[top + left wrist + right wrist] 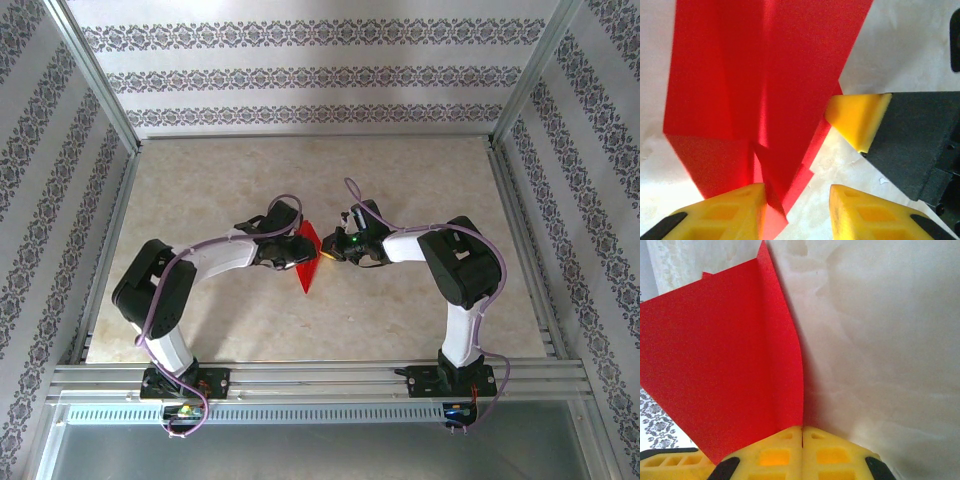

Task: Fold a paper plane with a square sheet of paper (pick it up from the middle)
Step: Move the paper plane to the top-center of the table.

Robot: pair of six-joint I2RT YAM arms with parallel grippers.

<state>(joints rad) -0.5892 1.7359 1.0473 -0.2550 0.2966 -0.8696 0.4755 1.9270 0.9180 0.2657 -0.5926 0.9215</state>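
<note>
**Thin bright red creased sheet of paper [305,255] pinched by 1 tool at the middle of the pale marbled bench [400,170].**
The sheet stands partly raised between the 2 tools. The right tool [802,432] is clenched on 1 edge of it. The left tool [795,200] is released, its yellow fingers apart, with a folded corner against 1 finger. Closing off the crease would likely skew the fold, and pulling against the right tool's pinch could tear the sheet or slip it loose.
</note>
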